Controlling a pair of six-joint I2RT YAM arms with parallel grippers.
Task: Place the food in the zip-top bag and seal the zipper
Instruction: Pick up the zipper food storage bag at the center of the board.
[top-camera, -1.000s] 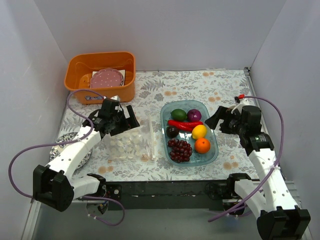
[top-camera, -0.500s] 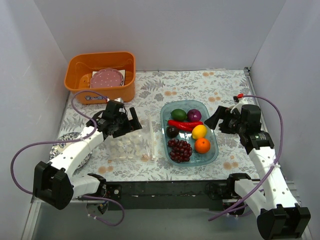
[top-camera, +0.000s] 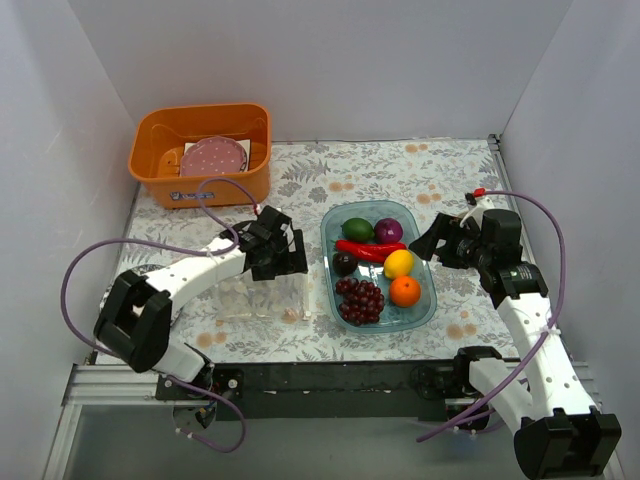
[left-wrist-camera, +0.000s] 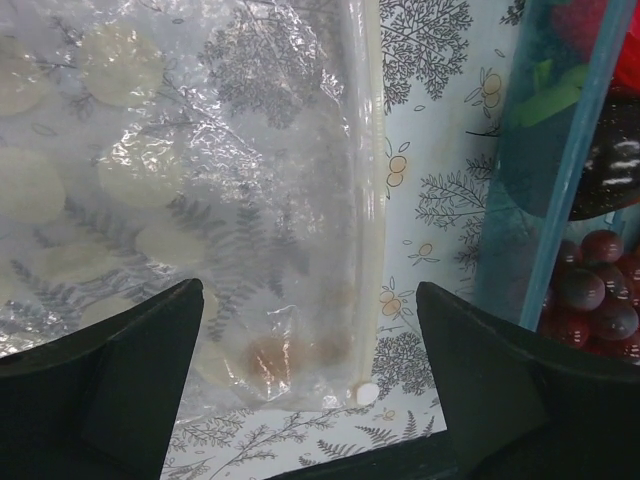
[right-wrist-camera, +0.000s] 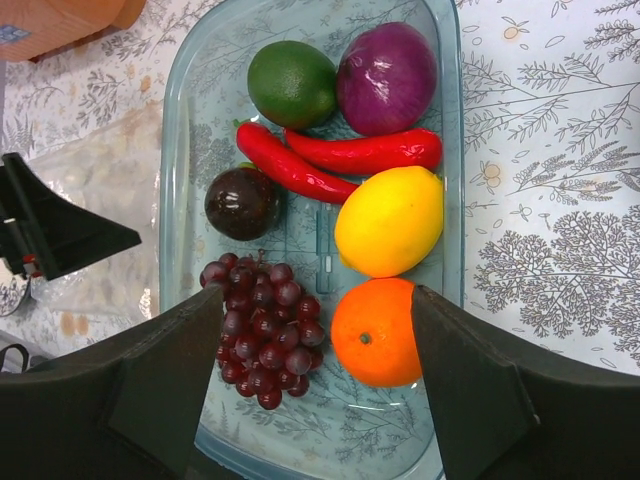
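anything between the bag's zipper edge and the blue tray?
Nothing sits there. Only a bare strip of floral table cover separates the zipper from the blue tray. This is clearest in the left wrist view, and the top view agrees.

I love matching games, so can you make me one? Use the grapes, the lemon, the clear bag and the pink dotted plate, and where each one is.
Things:
1. grapes
2. lemon
3. clear bag
4. pink dotted plate

Places:
A. inside the orange basket
B. in the blue tray, between the red chili and the orange
C. flat on the table, beside the tray
D. in the tray, right by the dark round fruit

Pairs: 1-D, 2-B, 3-C, 4-A
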